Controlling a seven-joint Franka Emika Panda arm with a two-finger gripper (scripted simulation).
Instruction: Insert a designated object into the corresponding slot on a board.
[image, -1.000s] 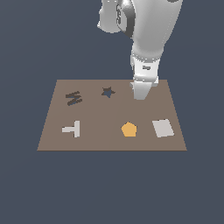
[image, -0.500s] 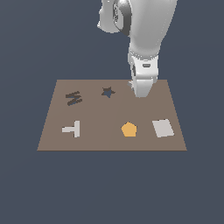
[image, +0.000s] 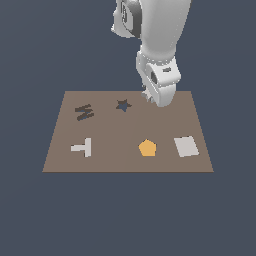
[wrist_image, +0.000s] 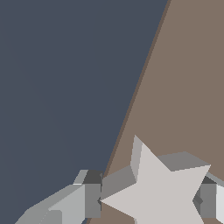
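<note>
Light-grey star piece (wrist_image: 159, 192) sits between the gripper's (wrist_image: 151, 201) two fingers, pinched across its width; finger pads (wrist_image: 92, 199) press on opposite sides of it, so the fingers are closed narrow on the star. In the wrist view it shows as a thick flat prism with vertical side walls, held over the brown board (wrist_image: 192, 87) near that board's edge. Whether its underside touches the board, cannot tell.

Handling, as a judgement: rigid, light, no give. The flat side walls between points are the sound places to grip; the tips would let it pivot. The present hold looks roughly centred (good for keeping it level).

In the exterior view the star itself is hidden behind the hand (image: 159, 87), which hangs over the board's far part, to the exterior view's right of the dark star-shaped slot (image: 123, 105). Slot is empty, near the hand but apart from it. Insertion not yet done; the five points must line up with the slot.

Further out: zigzag M-shaped hole (image: 84, 112), grey T piece (image: 83, 147), orange pentagon (image: 147, 148), grey square (image: 186, 146).
</note>
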